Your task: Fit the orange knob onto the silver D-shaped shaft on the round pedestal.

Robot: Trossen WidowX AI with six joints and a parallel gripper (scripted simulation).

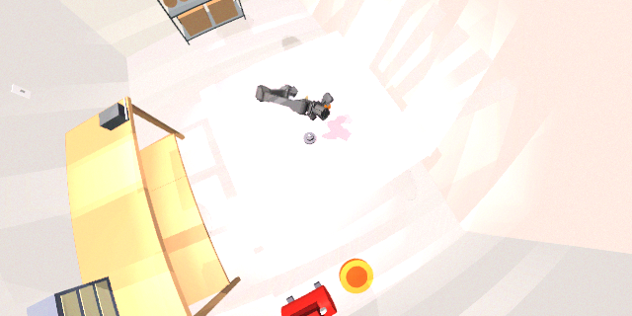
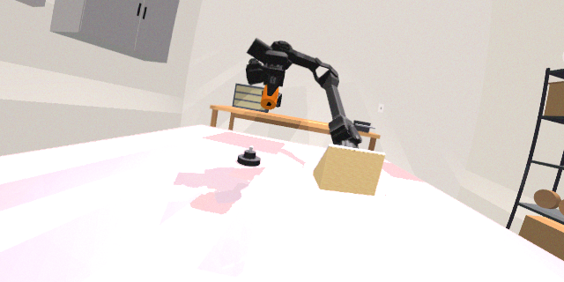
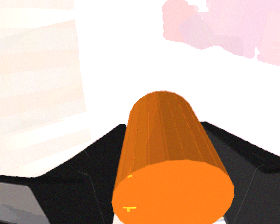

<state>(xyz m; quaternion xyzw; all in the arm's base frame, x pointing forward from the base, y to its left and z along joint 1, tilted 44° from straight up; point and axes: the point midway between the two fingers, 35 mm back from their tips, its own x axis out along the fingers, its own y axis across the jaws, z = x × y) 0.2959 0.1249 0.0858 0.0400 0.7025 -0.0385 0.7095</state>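
The orange knob (image 1: 327,107) (image 2: 270,97) (image 3: 166,135) is held in the air, its underside with a dark hole turned toward the exterior camera. The wrist view shows its side and its flat orange end with a small yellow mark. My gripper (image 2: 271,95) (image 3: 163,129) is shut on the knob, one black finger on each side. The round pedestal (image 1: 309,141) (image 2: 248,161) stands on the table with the small silver shaft (image 2: 251,147) upright on it. The knob is above the table, off to one side of the pedestal. The shaft's flat side cannot be made out. The pedestal is not in the wrist view.
A tan wedge-shaped block (image 2: 350,172) stands on the white table (image 2: 282,238) near the arm's base. A wooden bench (image 1: 106,207) (image 2: 291,121), a shelf rack (image 1: 202,0), a red object (image 1: 313,301) and a yellow and orange round object (image 1: 355,276) stand away from the table.
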